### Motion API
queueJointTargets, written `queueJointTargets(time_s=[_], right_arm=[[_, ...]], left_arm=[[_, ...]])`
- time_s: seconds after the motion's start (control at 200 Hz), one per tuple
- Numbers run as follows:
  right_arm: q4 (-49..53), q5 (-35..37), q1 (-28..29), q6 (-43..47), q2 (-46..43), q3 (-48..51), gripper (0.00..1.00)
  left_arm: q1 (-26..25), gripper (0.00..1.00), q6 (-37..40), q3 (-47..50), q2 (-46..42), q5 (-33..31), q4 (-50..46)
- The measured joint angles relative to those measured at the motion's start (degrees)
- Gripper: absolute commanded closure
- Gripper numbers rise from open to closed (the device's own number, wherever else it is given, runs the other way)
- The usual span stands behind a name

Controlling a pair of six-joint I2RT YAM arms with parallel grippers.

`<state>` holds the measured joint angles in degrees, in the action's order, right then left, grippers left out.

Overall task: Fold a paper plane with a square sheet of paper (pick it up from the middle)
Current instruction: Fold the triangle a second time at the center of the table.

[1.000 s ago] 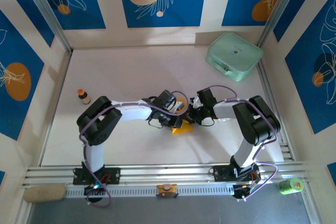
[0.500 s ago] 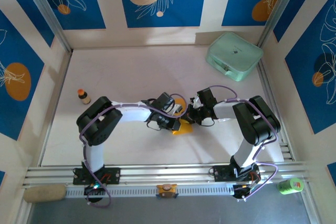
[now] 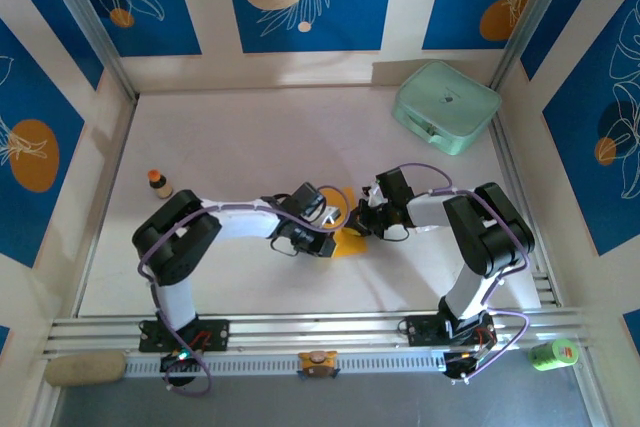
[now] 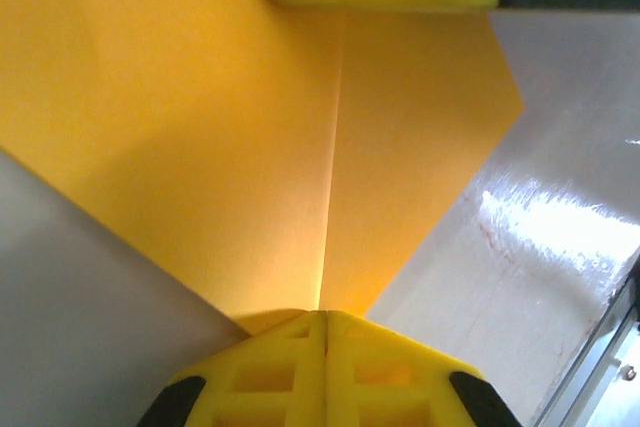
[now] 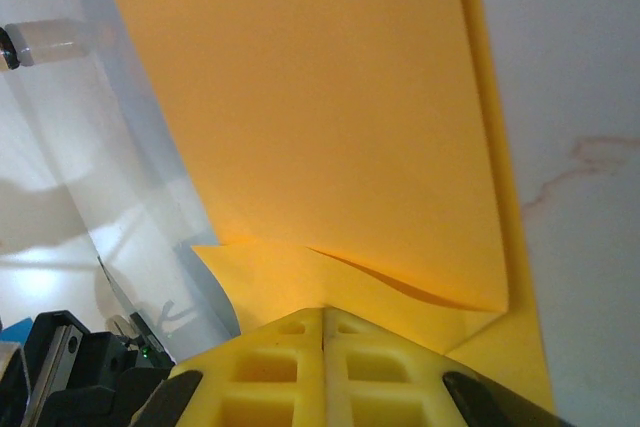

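The square sheet of paper (image 3: 351, 244), half hidden, touches the pressed-together left hand (image 4: 323, 317) and right hand (image 5: 323, 311).

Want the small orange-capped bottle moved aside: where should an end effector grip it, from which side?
Probably the brown body of the bottle, just under the cap, approached level from the side facing the table's middle. It stands upright, slim and alone, with open surface there and the side wall close behind.
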<state>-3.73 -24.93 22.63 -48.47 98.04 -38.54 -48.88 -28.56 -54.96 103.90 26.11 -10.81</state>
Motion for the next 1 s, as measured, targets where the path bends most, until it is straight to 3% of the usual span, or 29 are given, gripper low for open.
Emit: queueJointTargets(time_s=[0.25,0.485,0.715,1.0], right_arm=[[-0.11,-0.15,-0.09,0.0,0.0,0.04,0.98],[-0.11,-0.15,-0.11,0.0,0.0,0.07,0.98],[-0.2,-0.15,-0.26,0.0,-0.24,0.35,0.98],[0.55,0.09,-0.7,0.07,-1.18,0.81,0.97]], left_arm=[[-0.66,0.98,0.61,0.83,-3.02,-1.31,-5.01],[-0.63,0.98,-0.09,-0.37,-6.21,-2.21,-3.45],[-0.02,0.97,-1.01,-6.82,-0.5,-3.06,0.04],[0.28,1.0,-1.95,-6.36,5.22,-3.67,2.29]])
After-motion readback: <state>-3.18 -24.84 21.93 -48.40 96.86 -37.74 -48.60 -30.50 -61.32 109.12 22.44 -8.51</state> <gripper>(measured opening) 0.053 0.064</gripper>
